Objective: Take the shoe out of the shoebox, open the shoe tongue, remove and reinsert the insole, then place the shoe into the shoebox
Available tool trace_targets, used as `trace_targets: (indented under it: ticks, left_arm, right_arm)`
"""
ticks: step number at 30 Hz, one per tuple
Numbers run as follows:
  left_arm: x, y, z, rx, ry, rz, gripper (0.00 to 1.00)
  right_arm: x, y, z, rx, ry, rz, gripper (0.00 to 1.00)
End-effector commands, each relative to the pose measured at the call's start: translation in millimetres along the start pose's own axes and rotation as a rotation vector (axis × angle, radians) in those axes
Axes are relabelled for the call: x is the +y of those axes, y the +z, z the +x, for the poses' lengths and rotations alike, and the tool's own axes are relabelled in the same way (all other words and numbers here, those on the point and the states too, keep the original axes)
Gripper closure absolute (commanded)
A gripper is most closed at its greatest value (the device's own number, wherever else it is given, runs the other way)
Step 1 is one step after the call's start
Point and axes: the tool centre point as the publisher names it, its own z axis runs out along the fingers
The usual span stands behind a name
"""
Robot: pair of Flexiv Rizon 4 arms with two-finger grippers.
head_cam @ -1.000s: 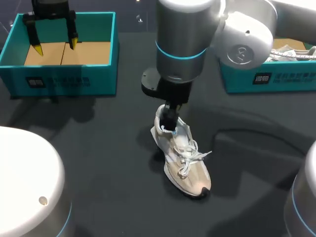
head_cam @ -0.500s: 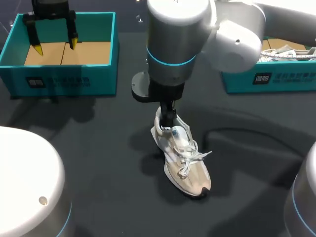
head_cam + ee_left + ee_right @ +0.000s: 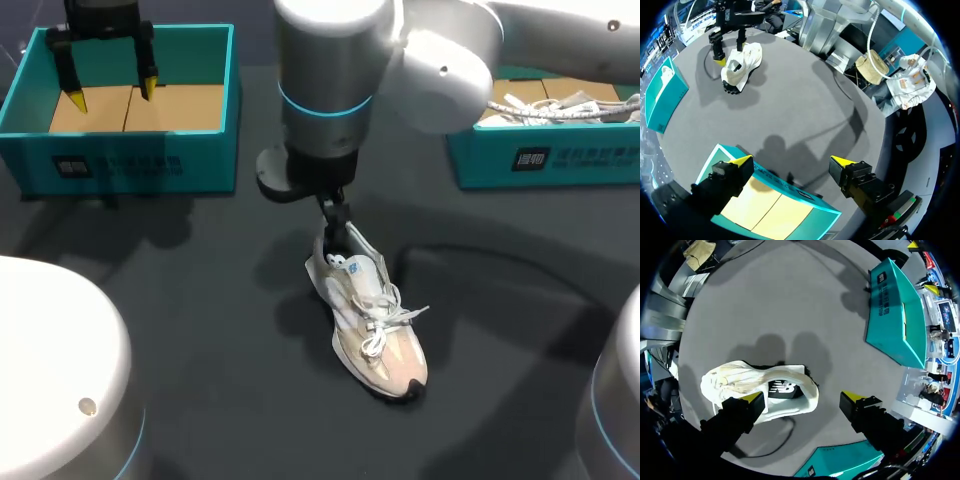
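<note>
Right claw (image 3: 802, 399) spread wide, empty, over heel of shoe (image 3: 740, 382); overhead, mostly hidden behind arm (image 3: 330, 90). Left claw (image 3: 791, 161) open, empty, above shoebox (image 3: 805, 197).

Shoe (image 3: 368, 320) in the middle of the table (image 3: 200, 300), left box (image 3: 130, 165) at the back left, right box (image 3: 580, 160) at the back right, left gripper (image 3: 113, 94) over the left box, right gripper (image 3: 335, 222) at the shoe's heel

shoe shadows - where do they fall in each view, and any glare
Head view: a soft dark patch on the table left of the shoe, the right arm's curved shadow to its right; the arm's silver shell has a mild sheen. Right wrist view: two rounded shadows just beyond the shoe. Left wrist view: a dark patch beside the shoe, plus a long arm shadow.
</note>
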Motion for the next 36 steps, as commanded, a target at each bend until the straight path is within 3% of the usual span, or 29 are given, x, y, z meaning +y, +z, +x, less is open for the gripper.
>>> trace_targets:
  ticks: [1,22,36]
  left_arm:
    - [-0.5,-0.2,1.0,0.0,0.001,-0.002,0.0]
    - [-0.5,-0.2,1.0,0.0,0.001,-0.002,0.0]
    - [-0.5,-0.2,1.0,0.0,0.001,-0.002,0.0]
  right_arm:
    - [-3.5,15.1,-4.9,0.0,-0.021,-0.013,0.0]
    - [-11.1,61.6,-23.1,0.042,-0.048,-0.024,0.0]
    - [-15.9,84.6,-18.7,0.049,-0.029,-0.053,0.15]
